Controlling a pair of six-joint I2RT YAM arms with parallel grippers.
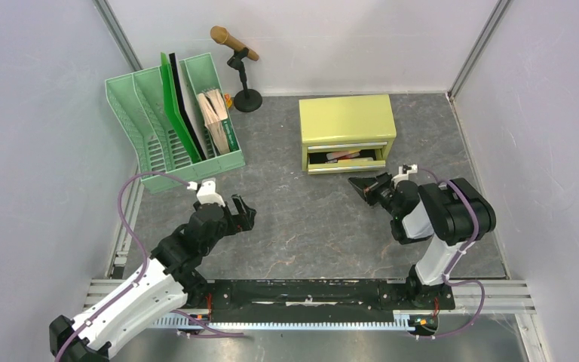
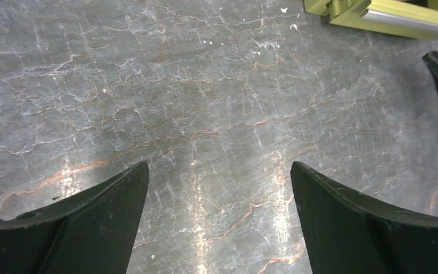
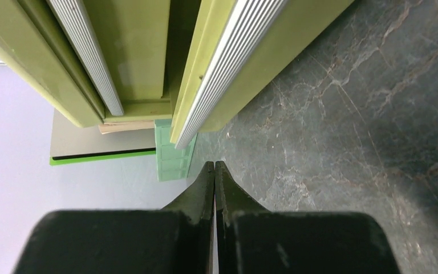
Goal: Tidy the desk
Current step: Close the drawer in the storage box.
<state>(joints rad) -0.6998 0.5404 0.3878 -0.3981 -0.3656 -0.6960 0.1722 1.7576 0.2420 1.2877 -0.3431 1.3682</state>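
Pale walls on three sides of the desk [image 1: 301, 234], a dark grey top with faint pale veins, filling the middle of the overhead view.

Right gripper [image 1: 358, 185], at 2 o'clock from the desk's middle: fingers pressed flat together, pinching nothing. Hovers low, tips aimed toward 10 o'clock, just in front of the lower drawer [image 1: 345, 160] and apart from it. Probably closed on purpose, as one blunt wedge for nudging that drawer home.

Left gripper [image 1: 243, 213], at 9 o'clock: fingers spread wide, empty, over bare desk in the wrist view. Seemingly held clear of the other arm's work, ready for a pickup.

Outward from the right tips, a yellow-green cabinet [image 1: 347, 117] at 1 o'clock, two drawers with ribbed silver handles. Upper shut, lower pulled out, with a few small pink, orange and white items inside, too small to name. Likely the home for loose bits.

Farther out, at 10 o'clock, a mint-green file rack [image 1: 132, 105] near the left wall, set at an angle. Holds a green board, a black sheet and pale papers upright in its right-hand slots. At 11 o'clock, by the back wall, a tan microphone [image 1: 234, 45], tilted on a short black stand.
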